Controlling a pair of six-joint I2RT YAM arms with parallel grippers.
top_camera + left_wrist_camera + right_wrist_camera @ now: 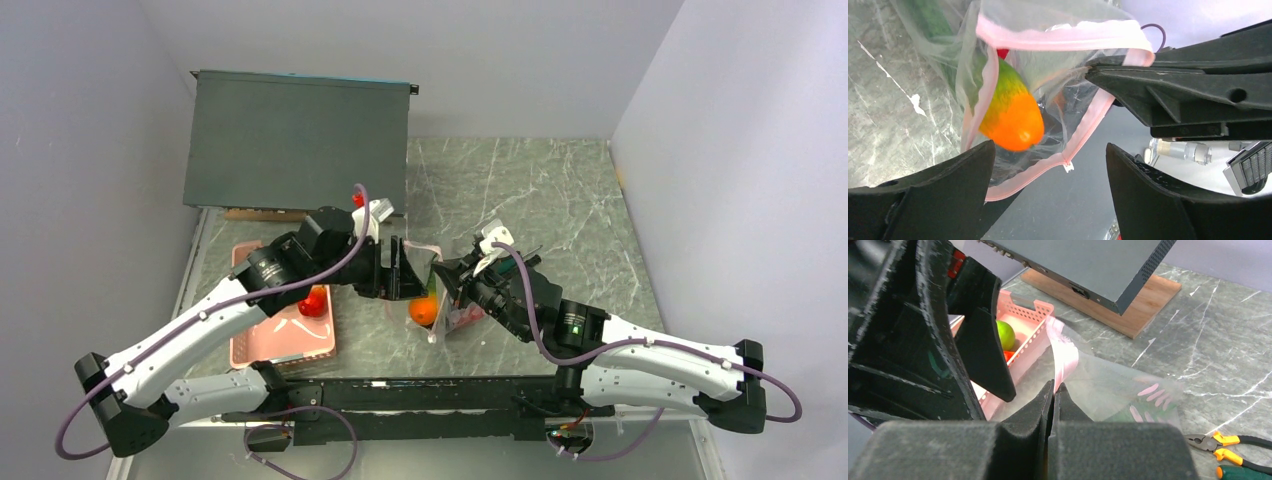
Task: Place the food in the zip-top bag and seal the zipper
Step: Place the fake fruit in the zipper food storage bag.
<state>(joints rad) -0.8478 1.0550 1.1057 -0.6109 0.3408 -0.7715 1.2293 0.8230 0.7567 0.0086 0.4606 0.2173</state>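
Observation:
The clear zip-top bag (458,316) is held up with its mouth open. Its pink zipper (1063,37) loops round the opening. My right gripper (1054,390) is shut on the zipper strip (1065,352) at one side of the mouth. My left gripper (1048,170) is open just outside the mouth, with nothing between its fingers. A green-orange mango (1013,112) sits inside the mouth, clear of my fingers, and shows as an orange spot (424,312) from above. A long green pod (930,17) lies deeper in the bag. A green apple (1005,334) and a red fruit (314,303) are in the basket.
The pink slotted basket (285,345) stands left of the bag under my left arm. A dark grey box (295,140) on a wooden board fills the back left. Orange- and black-handled pliers and a green-handled tool (1228,447) lie on the marble top to the right of the bag.

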